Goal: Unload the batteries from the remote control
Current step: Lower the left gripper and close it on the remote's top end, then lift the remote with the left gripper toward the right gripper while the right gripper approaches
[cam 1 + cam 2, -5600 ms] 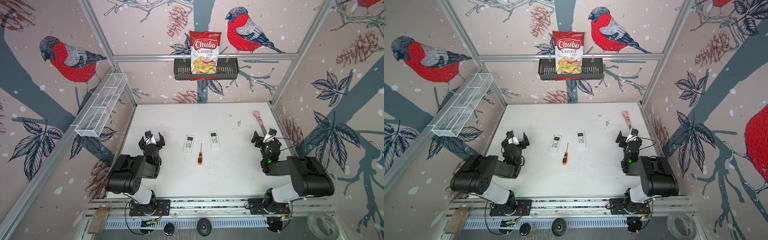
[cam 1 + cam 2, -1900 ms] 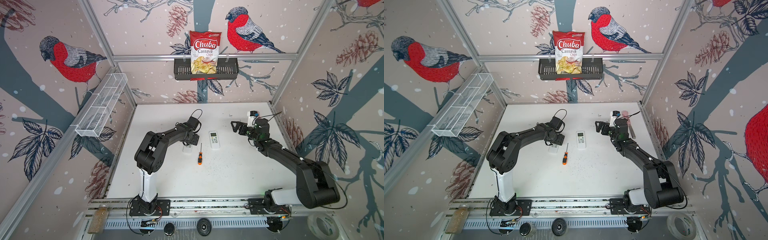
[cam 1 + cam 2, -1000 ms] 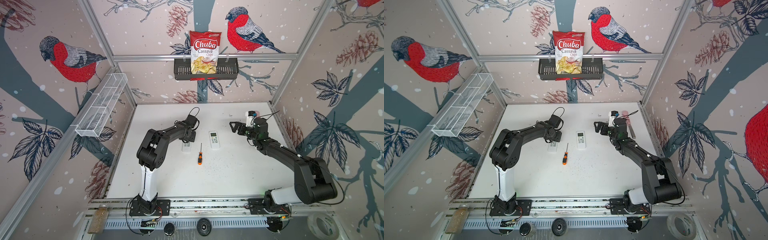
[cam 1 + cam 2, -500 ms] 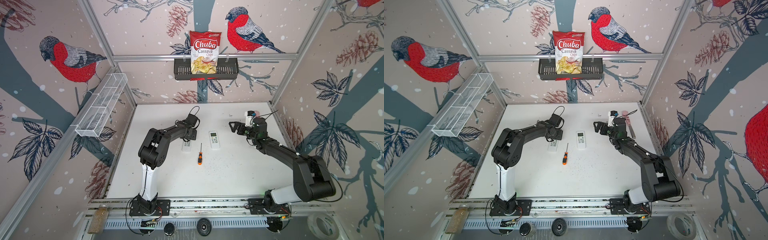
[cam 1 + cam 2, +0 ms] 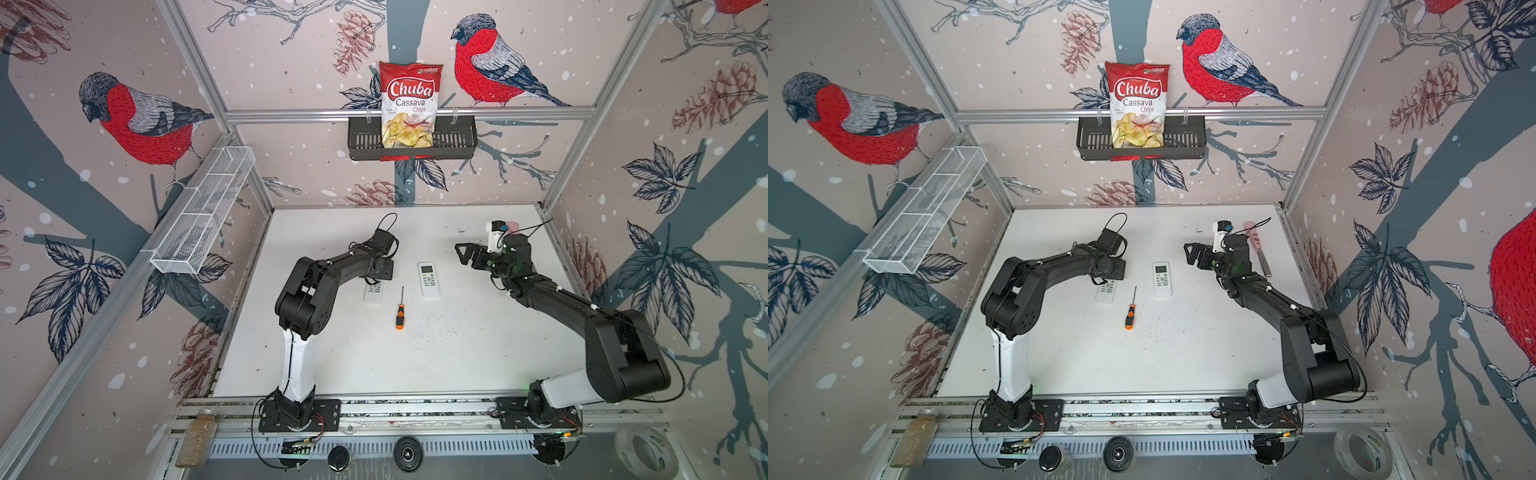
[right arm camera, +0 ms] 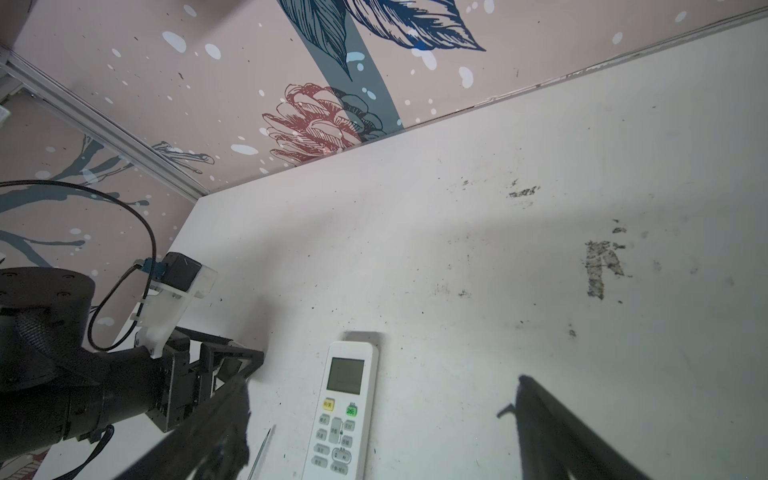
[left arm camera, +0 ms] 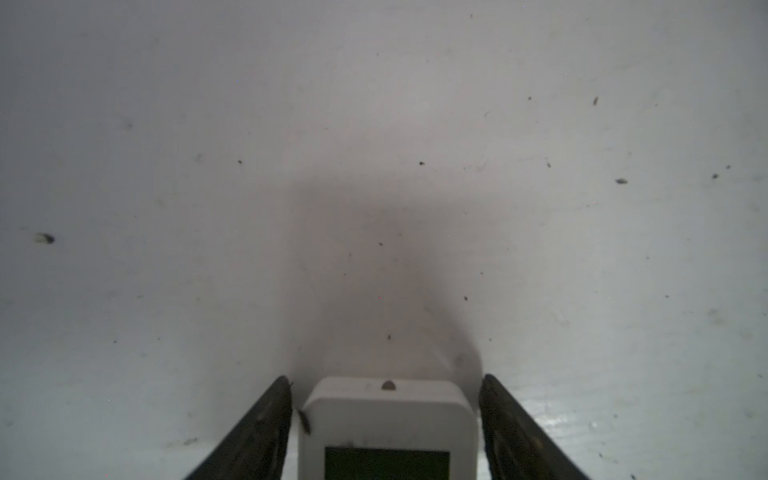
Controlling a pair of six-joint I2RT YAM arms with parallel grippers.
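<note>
Because both remotes lie display-up on the bench (image 5: 457,353), the batteries cannot be seen in any view; they are presumably inside, behind a cover on the underside, so a remote would have to be lifted or turned before anything comes out. That seems to be why the left fingers (image 7: 262,432) are set low astride the top end of the left remote (image 7: 386,415), one on each long side. They are released rather than clenched, with a sliver of bench showing on both sides, so nothing is held yet. Just to the right, the orange-and-black screwdriver (image 5: 400,313) lies between the two remotes with its tip pointing toward the back wall, within reach of either arm. Beyond it, the right remote (image 5: 428,279) lies alone. The right fingers (image 6: 544,424) hover above and beside it, spread wide and grasping nothing, probably waiting to help once the left arm has its remote. A pink-handled tool (image 5: 1254,245) lies at the far right edge, out of the way. As for writing, the bag (image 5: 409,104) standing in the black basket (image 5: 457,141) on the back wall reads "Chuba Cassava Chips". On the right remote a green key seems to read 26, and the other key labels are too small to read.
</note>
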